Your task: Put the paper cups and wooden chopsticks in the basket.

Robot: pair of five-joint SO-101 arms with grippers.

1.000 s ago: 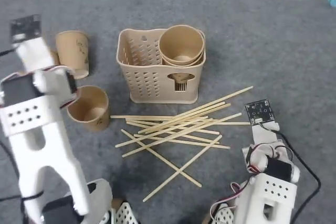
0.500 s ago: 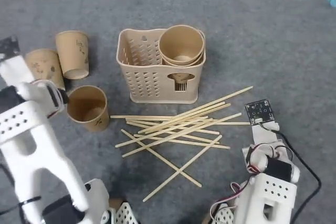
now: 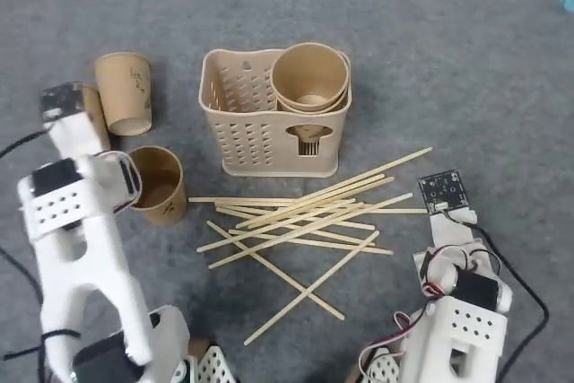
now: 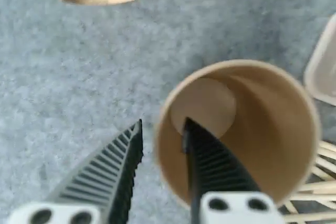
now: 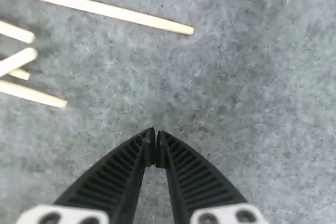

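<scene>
My left pincer (image 4: pixel 163 124) is partly open astride the upright cup's (image 4: pixel 262 124) rim, one finger inside, one outside, wall between. Cup stands on the carpet near the basket (image 3: pixel 247 123), on its left. Right pincer (image 5: pixel 156 132) is closed and farther off.

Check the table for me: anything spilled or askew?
The chopsticks lie scattered and crisscrossed on the grey mat in front of the basket, none visibly in it. Two paper cups also lie on their sides at the left.

site: robot lab bench | cues: felt tabletop (image 3: pixel 484 69), left arm (image 3: pixel 85 248), bare circuit board (image 3: pixel 442 190)
</scene>
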